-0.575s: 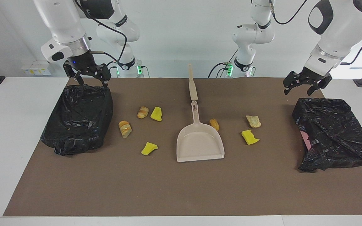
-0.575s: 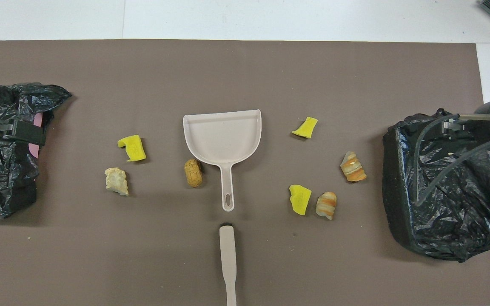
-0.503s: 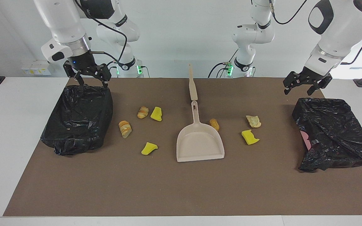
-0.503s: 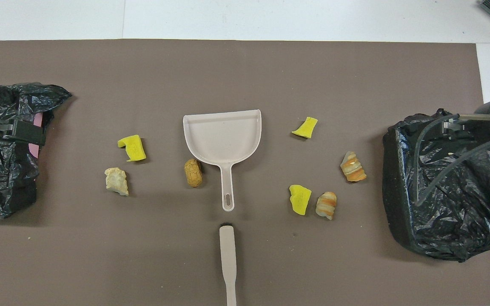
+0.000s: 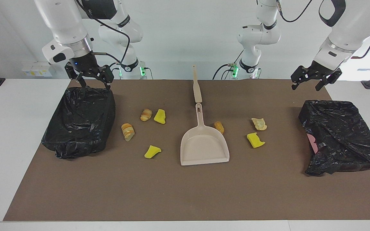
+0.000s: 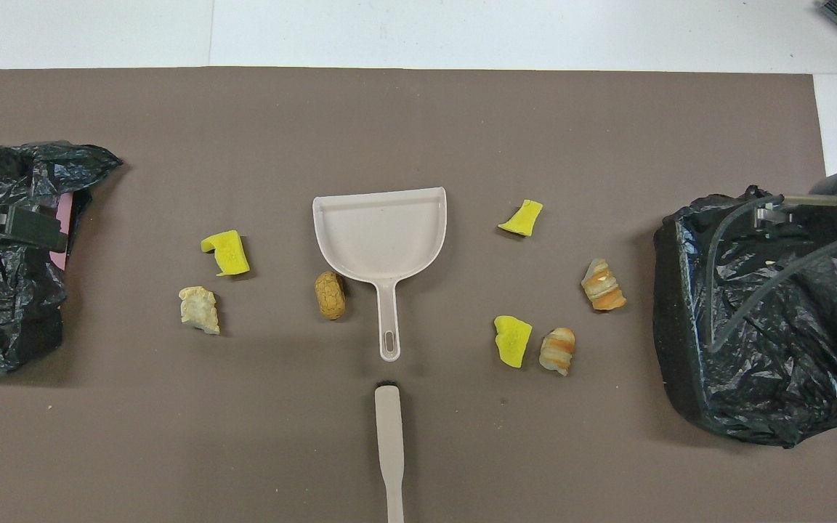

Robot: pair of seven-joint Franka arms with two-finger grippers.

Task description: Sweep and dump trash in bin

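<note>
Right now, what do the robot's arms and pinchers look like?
Both arms are chunky white tubes with black patches and silver wrist rings. Black cables loop along them, and green lights glow at their bases. The left gripper and right gripper are black, each with two fingers.

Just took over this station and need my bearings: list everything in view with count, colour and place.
yellow sponge chunks: three, bright yellow; one toward the left arm's end, two toward the right arm's end
bread-like lumps: four, tan-orange to pale; one beside the dustpan handle
dustpan: one, beige; mid-mat, empty
brush handle: one, beige; nearer to the robots than the dustpan
bag-lined bins: two, black; one at each end of the mat
mat: one, brown; covers the table
left tool: open, empty, above its bin
right tool: open, empty, over its bin's rim
</note>
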